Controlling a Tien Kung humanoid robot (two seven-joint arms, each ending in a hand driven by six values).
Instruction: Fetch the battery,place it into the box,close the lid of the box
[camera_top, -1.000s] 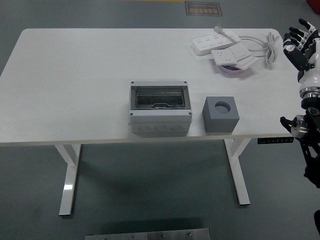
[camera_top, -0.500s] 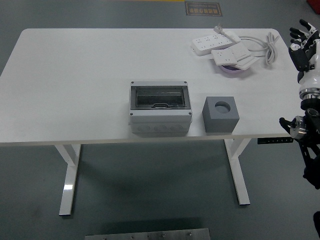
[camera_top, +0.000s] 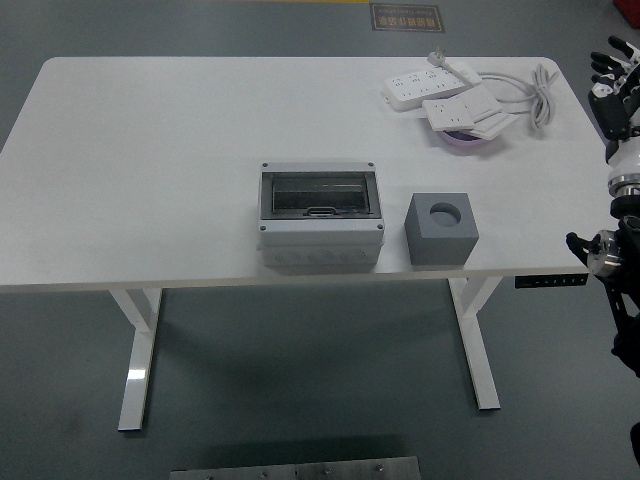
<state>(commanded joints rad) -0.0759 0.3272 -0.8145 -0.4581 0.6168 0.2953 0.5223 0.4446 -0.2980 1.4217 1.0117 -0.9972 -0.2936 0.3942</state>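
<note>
A grey box (camera_top: 321, 217) with a dark see-through lid lies near the table's front edge, lid facing up. To its right stands a grey cube (camera_top: 442, 227) with a round hole in its top; whatever sits in the hole is hidden. My right hand (camera_top: 617, 85) hangs at the picture's right edge, beyond the table's right end, fingers spread and holding nothing. The left arm is out of view.
White power strips (camera_top: 447, 93) with a coiled cable (camera_top: 536, 92) lie at the back right of the white table (camera_top: 150, 150), over a small purple dish (camera_top: 466, 140). The right arm's black forearm (camera_top: 615, 270) stands beside the table's right front corner.
My right hand has drifted to the right, further off the table's right end and partly out of the picture. Nothing on the table has moved.
</note>
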